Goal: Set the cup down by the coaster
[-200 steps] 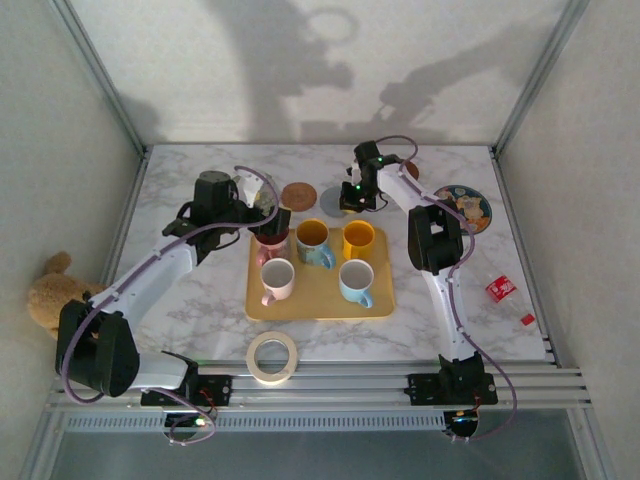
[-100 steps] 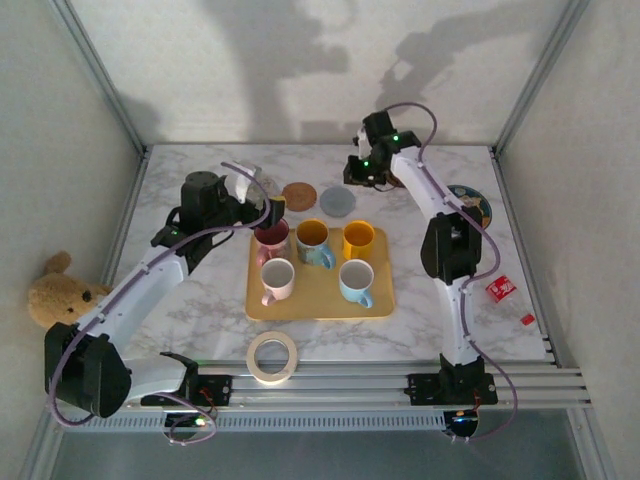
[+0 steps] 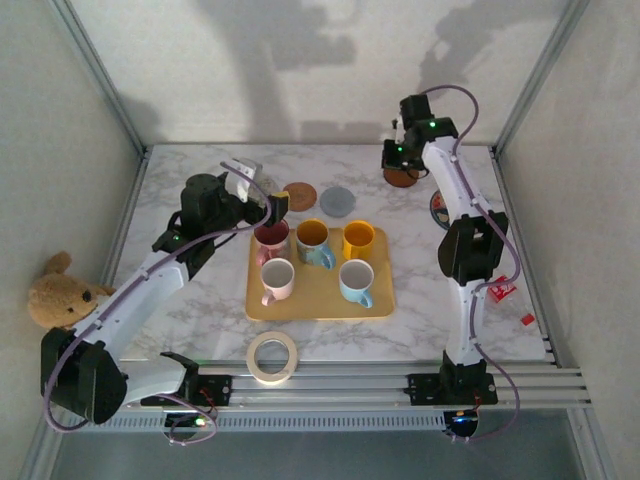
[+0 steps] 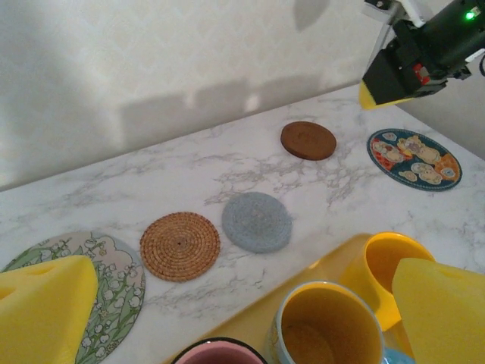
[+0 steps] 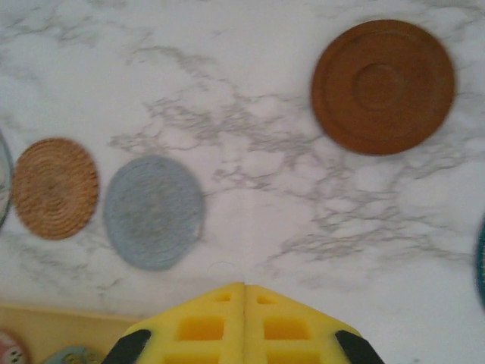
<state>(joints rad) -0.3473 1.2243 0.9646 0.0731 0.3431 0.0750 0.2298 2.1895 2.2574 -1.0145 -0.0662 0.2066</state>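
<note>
The white tubular left arm (image 3: 140, 290) and right arm (image 3: 455, 190) have black joint housings, thin purple cables (image 3: 459, 89) looping alongside, small green lights (image 4: 471, 14) near the wrists, and blocky yellow finger pads (image 4: 45, 303), moulded with square holes on the right gripper (image 5: 244, 296).

I'm working in a robotics lab test cell, not anyone's home. The marble-patterned desk (image 3: 200, 300) is boxed in by plain white panels (image 3: 300, 70) and bare metal posts (image 3: 98, 75). The left arm (image 3: 140, 285) and the right arm (image 3: 455, 185) are bolted to slotted metal rails (image 3: 330, 383) at the near edge, cables hanging loose. What's laid out reads as test props: a tray (image 3: 318, 298) of mugs (image 3: 278, 275), coasters (image 3: 337, 201), a roll of tape (image 3: 273, 357), and a teddy bear (image 3: 60, 295) outside the frame.
</note>
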